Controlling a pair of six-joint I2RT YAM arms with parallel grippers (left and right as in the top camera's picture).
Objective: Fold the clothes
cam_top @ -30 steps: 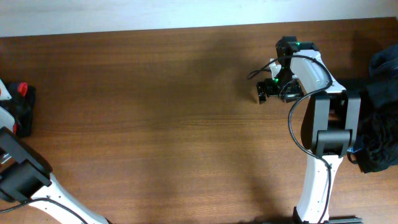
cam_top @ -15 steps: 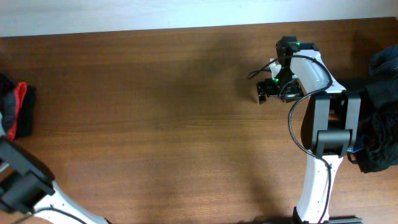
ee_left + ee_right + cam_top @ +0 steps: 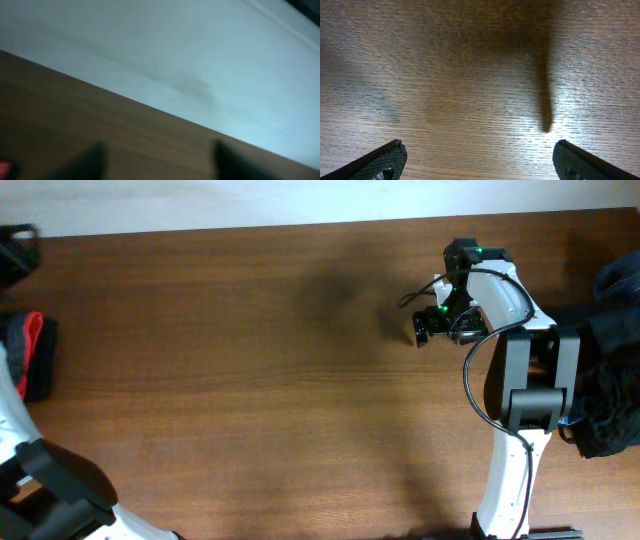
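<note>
I'm seeing the black pants (image 3: 28, 358) lying at the far left edge of the surface (image 3: 250, 380), red edge showing. A heap of dark garments (image 3: 612, 370) is crowding the right edge, and wide bare wood is lying between them for moving. The left claw (image 3: 160, 162) is hanging released near the back edge by the wall, blurred fingers apart, gripping nothing. The right claw (image 3: 480, 160) is hovering spread wide over bare wood, touching nothing.

Soft, even light and sharp focus overhead; a faint diffuse shadow lies on the bench (image 3: 250, 380) toward 12 o'clock. The left wrist view is heavily blurred (the left tool (image 3: 155, 165) shows as two dark smears at 6 o'clock). The right wrist view is crisp, with glare at 4 o'clock beside a narrow dark shadow.
</note>
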